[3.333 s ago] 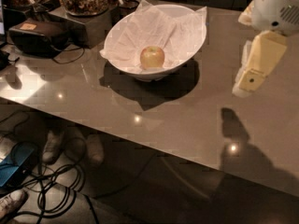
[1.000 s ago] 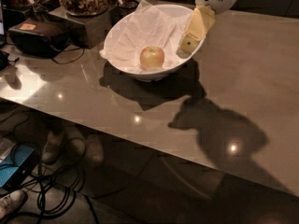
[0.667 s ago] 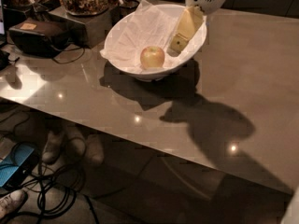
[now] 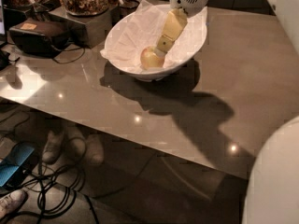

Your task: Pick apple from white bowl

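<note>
Lying at btm of white bowl (image 4: 195,37), apple (image 4: 150,59) just under pincer (image 4: 162,45) tip.

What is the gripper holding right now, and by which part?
Cannot tell. The gripper is down inside the white bowl, its tip at the upper right of the apple, but no grip shows.

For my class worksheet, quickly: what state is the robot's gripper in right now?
Gripper: down inside the white bowl, its tip right at the apple; open, closed or holding cannot be told.
</note>
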Robot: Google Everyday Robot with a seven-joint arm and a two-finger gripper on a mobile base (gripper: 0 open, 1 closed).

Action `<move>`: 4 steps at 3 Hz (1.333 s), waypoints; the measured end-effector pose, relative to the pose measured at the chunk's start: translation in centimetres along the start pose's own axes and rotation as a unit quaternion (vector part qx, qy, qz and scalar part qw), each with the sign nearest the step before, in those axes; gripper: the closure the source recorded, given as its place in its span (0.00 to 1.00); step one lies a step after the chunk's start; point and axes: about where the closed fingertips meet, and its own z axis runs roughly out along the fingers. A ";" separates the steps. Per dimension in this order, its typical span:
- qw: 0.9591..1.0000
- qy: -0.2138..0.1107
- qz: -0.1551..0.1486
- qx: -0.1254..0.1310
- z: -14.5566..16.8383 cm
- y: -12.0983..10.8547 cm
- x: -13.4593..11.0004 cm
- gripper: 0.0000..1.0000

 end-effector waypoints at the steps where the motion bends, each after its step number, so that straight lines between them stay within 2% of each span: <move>1: 1.000 0.008 -0.007 -0.011 1.5 -0.3 -1.0 0.09; 4: 0.999 0.023 0.003 -0.026 5.1 -2.2 -1.6 0.08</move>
